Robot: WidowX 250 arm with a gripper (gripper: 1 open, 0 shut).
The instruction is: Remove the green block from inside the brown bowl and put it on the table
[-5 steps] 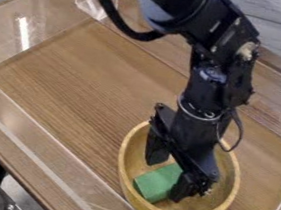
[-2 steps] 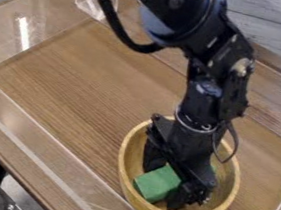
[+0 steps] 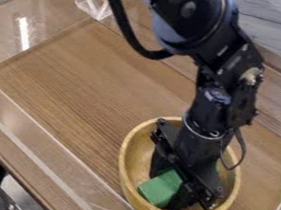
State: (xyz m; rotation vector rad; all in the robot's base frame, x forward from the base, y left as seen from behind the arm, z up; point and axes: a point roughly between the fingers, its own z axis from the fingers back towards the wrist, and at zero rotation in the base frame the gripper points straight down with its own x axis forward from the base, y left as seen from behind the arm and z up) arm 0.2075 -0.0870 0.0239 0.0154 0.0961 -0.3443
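Gripper [image 3: 179, 190] down inside the brown bowl [image 3: 136, 172], fingers straddling the green block [image 3: 161, 189]. Clamped or not: cannot tell. Bowl on the table [image 3: 80, 77]

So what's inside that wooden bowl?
A green block lies in the brown bowl, with the pincer lowered over it. The bowl's middle and the block's far end are covered.

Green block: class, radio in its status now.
Gripper down inside brown bowl, jaws straddling green block. Block not lifted yet. Nothing in the way.
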